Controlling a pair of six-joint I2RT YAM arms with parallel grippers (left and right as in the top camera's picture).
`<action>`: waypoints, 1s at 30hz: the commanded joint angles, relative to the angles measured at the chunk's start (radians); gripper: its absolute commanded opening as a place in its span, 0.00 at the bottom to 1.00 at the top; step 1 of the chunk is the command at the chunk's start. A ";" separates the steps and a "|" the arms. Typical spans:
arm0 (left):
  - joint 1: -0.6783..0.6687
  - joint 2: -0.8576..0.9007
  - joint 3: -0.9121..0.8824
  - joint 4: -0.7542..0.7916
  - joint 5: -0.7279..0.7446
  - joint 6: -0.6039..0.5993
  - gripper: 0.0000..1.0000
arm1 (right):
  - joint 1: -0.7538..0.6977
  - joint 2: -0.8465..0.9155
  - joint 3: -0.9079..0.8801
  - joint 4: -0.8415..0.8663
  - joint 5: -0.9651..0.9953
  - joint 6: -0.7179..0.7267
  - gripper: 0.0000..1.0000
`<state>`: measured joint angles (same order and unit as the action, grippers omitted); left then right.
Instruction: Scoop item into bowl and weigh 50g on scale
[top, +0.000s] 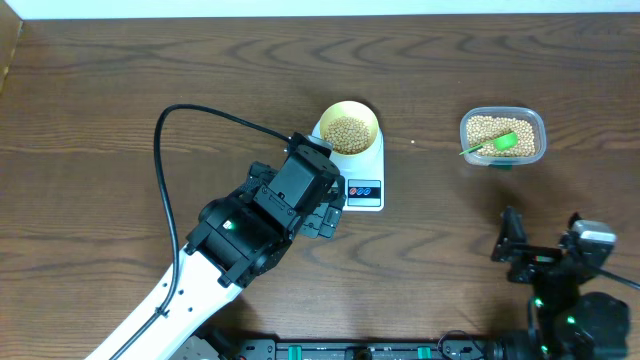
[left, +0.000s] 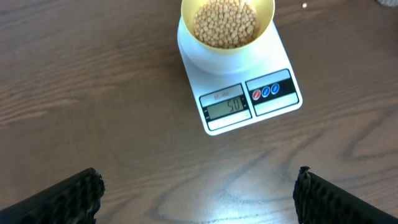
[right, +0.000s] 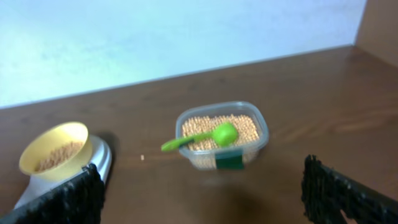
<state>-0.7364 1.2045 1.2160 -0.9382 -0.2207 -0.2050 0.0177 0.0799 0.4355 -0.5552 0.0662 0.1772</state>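
Note:
A pale yellow bowl (top: 349, 127) filled with beige beans (left: 225, 22) stands on the white scale (top: 366, 190), whose display (left: 227, 107) reads 50. It also shows in the right wrist view (right: 55, 149). My left gripper (left: 199, 193) is open and empty above bare table just in front of the scale. My right gripper (right: 202, 190) is open and empty, well in front of the clear tub (top: 503, 136). That tub holds more beans and a green scoop (right: 202, 137) lying on them.
One stray bean (top: 412, 142) lies on the table between scale and tub. The left arm's black cable (top: 165, 170) loops over the table's left part. A wall (right: 155, 37) rises behind the table's far edge.

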 joint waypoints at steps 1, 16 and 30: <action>0.002 0.003 0.011 -0.003 -0.020 0.013 1.00 | -0.004 -0.054 -0.113 0.091 0.002 0.016 0.99; 0.002 0.003 0.011 -0.003 -0.020 0.013 1.00 | -0.004 -0.058 -0.353 0.286 -0.030 -0.045 0.99; 0.002 0.003 0.011 -0.003 -0.020 0.013 1.00 | -0.004 -0.058 -0.430 0.498 -0.163 -0.127 0.99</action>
<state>-0.7364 1.2045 1.2160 -0.9386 -0.2207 -0.2050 0.0177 0.0277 0.0143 -0.0540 -0.0898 0.0696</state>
